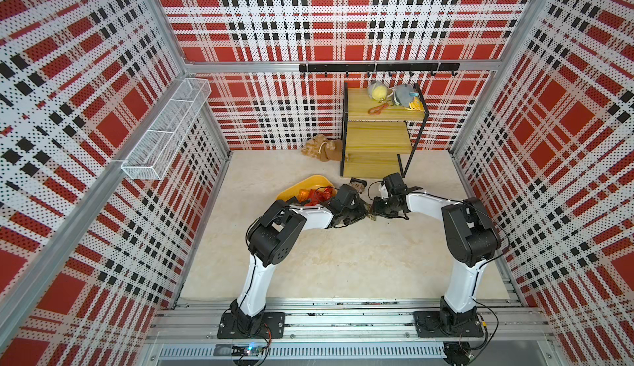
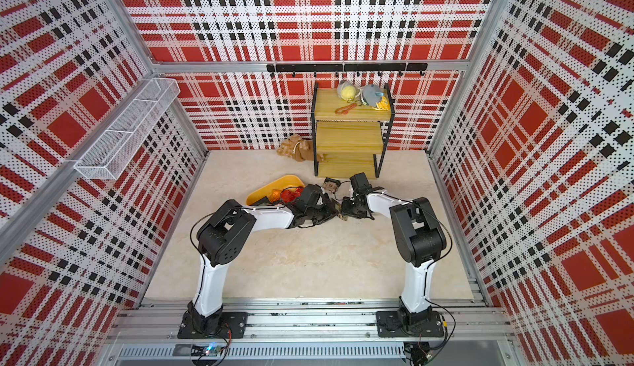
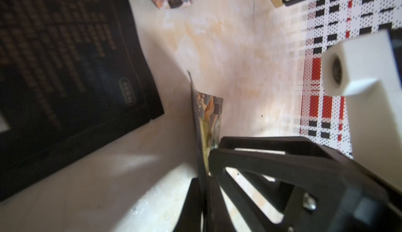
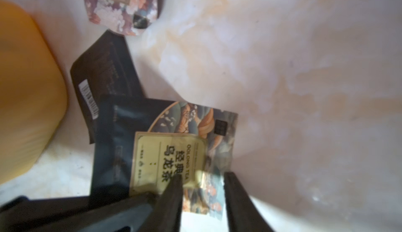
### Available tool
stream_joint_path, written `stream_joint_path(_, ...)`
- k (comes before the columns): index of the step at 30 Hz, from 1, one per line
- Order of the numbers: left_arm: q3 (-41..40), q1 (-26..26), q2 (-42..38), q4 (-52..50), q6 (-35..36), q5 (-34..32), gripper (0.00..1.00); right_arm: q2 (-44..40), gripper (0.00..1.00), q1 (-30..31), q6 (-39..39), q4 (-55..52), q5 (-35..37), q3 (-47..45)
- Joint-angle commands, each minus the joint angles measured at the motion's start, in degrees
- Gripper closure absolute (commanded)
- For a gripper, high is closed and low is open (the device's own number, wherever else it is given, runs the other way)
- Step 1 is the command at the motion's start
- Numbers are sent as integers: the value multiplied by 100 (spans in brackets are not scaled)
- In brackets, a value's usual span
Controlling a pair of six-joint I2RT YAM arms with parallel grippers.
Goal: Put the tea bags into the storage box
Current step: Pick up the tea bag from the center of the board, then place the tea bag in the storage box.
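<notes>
Left pincer (image 3: 205, 170) is clamped on the thin edge of an oolong tea bag (image 4: 174, 150), which it holds edge-up over the tabletop (image 1: 343, 261). The right pincer (image 4: 202, 176) has its jaws parted on either side of the same bag and is not pinching it, so this reads as a handover.

The weak point, I judge, is that grip. It catches only a narrow strip of slick, floppy foil, so the bag could swivel or slide out on the swing to the box. It could also snag a right finger if that arm does not clear first.

The held bag is flat, with a cream label over a blue and orange wave print.

Just beyond it a black sachet (image 4: 104, 83) with a barcode lies on the tabletop, and a floral sachet (image 4: 124, 7) lies a little farther off. Beyond the left forearm sits the yellow storage box (image 1: 317, 179), which already holds red foil sachets (image 1: 320, 194) and an orange sachet (image 1: 303, 193).
</notes>
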Motion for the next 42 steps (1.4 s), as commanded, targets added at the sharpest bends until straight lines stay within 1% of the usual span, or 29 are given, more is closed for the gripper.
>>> stream_joint_path(1,68,-42,-163,-66,149,-32,100,-85,45,-54,33,-471,301,-168)
stream_joint_path(2,80,-38,-175,-88,169,-27,100,-162,43,-65,216,-493,310,-161)
stream_joint_path(7,45,-29,-436,-106,218,-34,100,-601,33,-137,489,-297,330,-316)
stream_joint_path(9,20,-4,-662,-171,260,-78,100,-734,28,-135,579,-144,402,-419)
stream_joint_path(13,-90,206,-1266,-395,379,-186,100,-763,23,-131,666,178,423,-451)
stream_joint_path(16,-207,435,-1718,-622,508,-241,100,-641,23,-143,727,419,427,-372)
stream_joint_path(20,-456,829,-2329,-899,669,-335,100,-252,23,-138,782,499,285,77)
stream_joint_path(27,-1205,1566,-3174,-1189,880,-481,100,395,25,-143,1245,809,-167,701)
stream_joint_path(30,-1486,1829,-3343,-1355,1053,-592,100,638,27,-140,1416,912,-230,896)
stream_joint_path(34,-1848,2146,-3413,-1390,1182,-573,100,942,29,-145,1629,956,-323,1193)
stream_joint_path(41,-2145,2472,-3488,-1389,1285,-597,100,1298,33,-133,1906,1058,-512,1408)
stream_joint_path(42,-2155,2494,-3488,-1393,1299,-571,96,1323,34,-133,1922,1087,-522,1408)
